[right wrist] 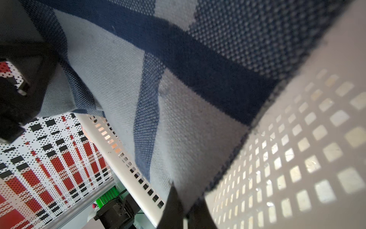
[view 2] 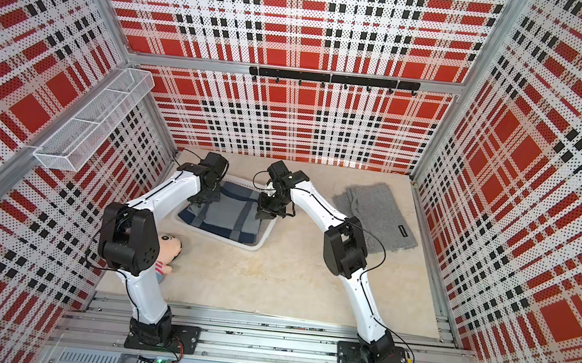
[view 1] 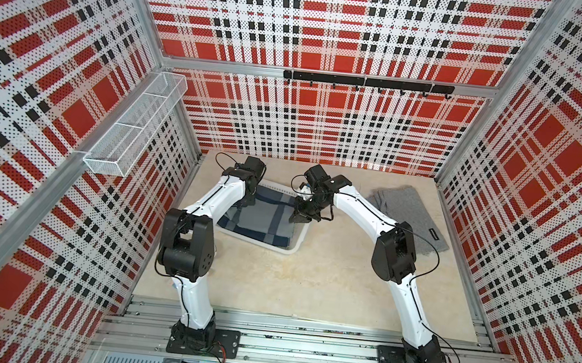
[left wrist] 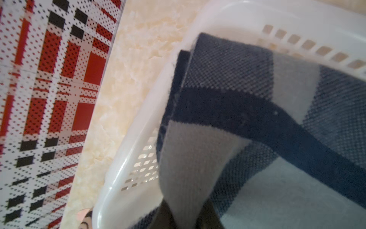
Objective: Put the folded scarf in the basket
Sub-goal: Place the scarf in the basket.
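Note:
The folded scarf (view 1: pixel 263 220) (view 2: pixel 227 216), blue and grey plaid, lies inside the white perforated basket (view 1: pixel 293 250) (view 2: pixel 256 248) at the back of the table in both top views. My left gripper (view 2: pixel 199 202) is at the scarf's left edge. In the left wrist view a grey band of the scarf (left wrist: pixel 237 99) tents up between the dark fingers of that gripper (left wrist: pixel 188 220), beside the basket's wall (left wrist: pixel 126 168). My right gripper (view 1: pixel 296 220) (right wrist: pixel 185 214) is shut on the scarf's right edge (right wrist: pixel 178 79), just above the lattice wall (right wrist: pixel 297 148).
A grey knitted cloth (view 1: pixel 411 217) (view 2: pixel 374 213) lies at the back right. A plush doll (view 2: pixel 168 250) lies by the left arm's elbow. A white wire shelf (view 1: pixel 136 129) hangs on the left wall. A black hook rail (view 1: pixel 366 82) runs along the back wall.

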